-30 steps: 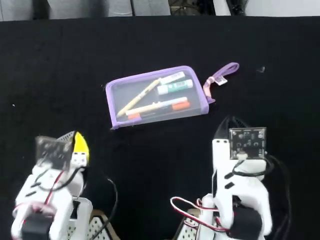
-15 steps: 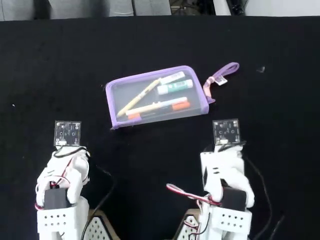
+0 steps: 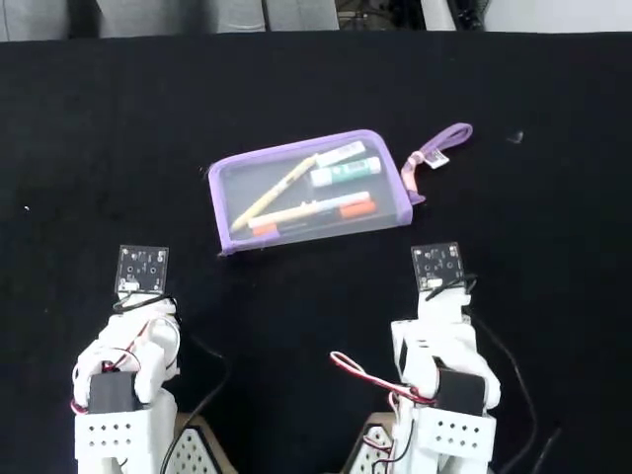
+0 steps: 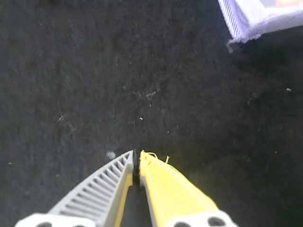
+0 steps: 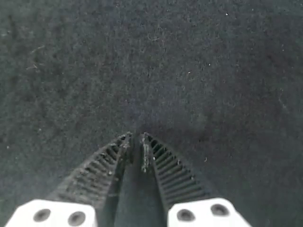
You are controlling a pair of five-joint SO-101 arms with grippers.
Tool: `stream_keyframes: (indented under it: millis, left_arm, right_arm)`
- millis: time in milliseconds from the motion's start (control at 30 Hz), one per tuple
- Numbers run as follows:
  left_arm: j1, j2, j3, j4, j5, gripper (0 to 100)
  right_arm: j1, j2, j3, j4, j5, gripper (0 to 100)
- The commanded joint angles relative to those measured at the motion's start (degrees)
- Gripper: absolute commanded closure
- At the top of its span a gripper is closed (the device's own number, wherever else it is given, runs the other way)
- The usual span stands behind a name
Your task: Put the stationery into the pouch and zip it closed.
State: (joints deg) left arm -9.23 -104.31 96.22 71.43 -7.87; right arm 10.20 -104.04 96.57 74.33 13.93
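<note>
The left arm (image 3: pixel 123 370) sits folded low at seven o'clock, the right arm (image 3: pixel 441 370) at five o'clock, both wrists aimed toward twelve. Tips touching, the left jaws are pressed together; the right jaws are closed to a sliver.

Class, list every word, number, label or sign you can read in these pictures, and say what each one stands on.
No text here can be read.
Pens inside the pouch: coloured bands and some print on the barrels, too small to read.
Tag on the pouch's strap: too small to read.
</note>
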Motion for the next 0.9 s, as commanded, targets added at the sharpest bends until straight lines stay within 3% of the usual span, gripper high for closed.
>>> stream_keyframes:
  millis: [0, 200, 867]
  left_arm:
    - [-0.3, -0.2, 1.2, 0.5, -0.7, 97]
    - [-6.5, -0.2, 1.2, 0.4, -0.3, 97]
    - [-6.8, -0.2, 1.2, 0.4, -0.3, 97]
  right_arm:
    - [0.9, -4.4, -0.1, 0.4, 0.5, 96.9]
    - [0.9, -4.4, -0.1, 0.4, 0.5, 96.9]
    - [0.9, -4.4, -0.1, 0.4, 0.5, 96.9]
